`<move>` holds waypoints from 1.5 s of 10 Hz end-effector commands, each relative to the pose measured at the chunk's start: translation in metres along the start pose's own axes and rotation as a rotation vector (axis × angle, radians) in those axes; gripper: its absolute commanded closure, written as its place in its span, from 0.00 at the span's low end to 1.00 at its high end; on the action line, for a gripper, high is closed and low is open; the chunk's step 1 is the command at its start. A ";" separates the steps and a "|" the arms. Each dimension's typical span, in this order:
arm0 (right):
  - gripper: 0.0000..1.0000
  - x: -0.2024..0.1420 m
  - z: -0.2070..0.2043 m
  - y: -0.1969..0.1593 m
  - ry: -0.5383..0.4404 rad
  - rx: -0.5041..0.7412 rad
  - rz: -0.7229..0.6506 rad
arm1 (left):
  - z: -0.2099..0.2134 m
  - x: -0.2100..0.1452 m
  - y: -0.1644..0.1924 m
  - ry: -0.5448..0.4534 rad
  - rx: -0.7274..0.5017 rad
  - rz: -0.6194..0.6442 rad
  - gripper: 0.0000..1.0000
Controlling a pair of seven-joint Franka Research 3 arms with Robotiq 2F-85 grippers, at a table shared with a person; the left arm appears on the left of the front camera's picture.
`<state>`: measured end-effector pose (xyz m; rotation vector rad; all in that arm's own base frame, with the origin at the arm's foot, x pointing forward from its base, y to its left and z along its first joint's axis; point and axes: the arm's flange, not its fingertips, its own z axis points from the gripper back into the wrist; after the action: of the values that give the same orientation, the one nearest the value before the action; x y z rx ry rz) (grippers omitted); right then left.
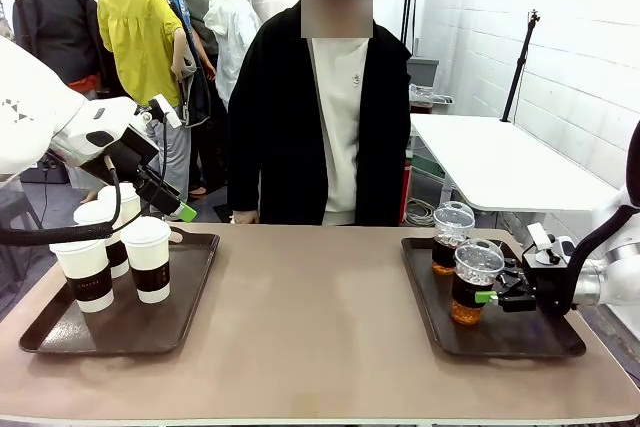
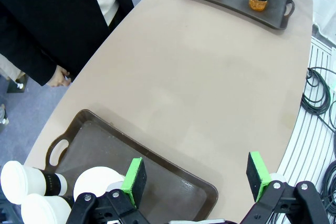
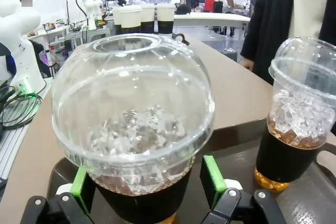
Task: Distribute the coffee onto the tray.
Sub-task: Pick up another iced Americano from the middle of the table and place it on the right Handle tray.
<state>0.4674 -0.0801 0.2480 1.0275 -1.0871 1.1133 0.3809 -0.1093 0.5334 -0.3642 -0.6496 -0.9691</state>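
The right gripper (image 1: 492,296) stands open around the near iced cup (image 1: 472,281), which sits on the right tray (image 1: 520,342), probably just set down. A second iced cup (image 1: 449,237) stands at 11 o'clock. The left gripper (image 2: 195,178) hangs open above the left tray (image 1: 60,332), where four paper cups (image 1: 148,258) wait.

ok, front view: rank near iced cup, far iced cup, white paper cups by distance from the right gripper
1. Near iced cup, between the open fingers of the right gripper, on the right tray.
2. Far iced cup, just behind it on the same tray.
3. White paper cups, across the table on the left tray.
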 end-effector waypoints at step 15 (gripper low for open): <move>0.00 0.005 0.049 0.028 0.050 -0.057 -0.062 | 0.000 -0.001 0.002 -0.014 -0.018 -0.002 0.00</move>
<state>0.4321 -0.1225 0.2635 0.9724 -1.0200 1.0369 0.3809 -0.1094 0.5334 -0.3641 -0.6495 -0.9692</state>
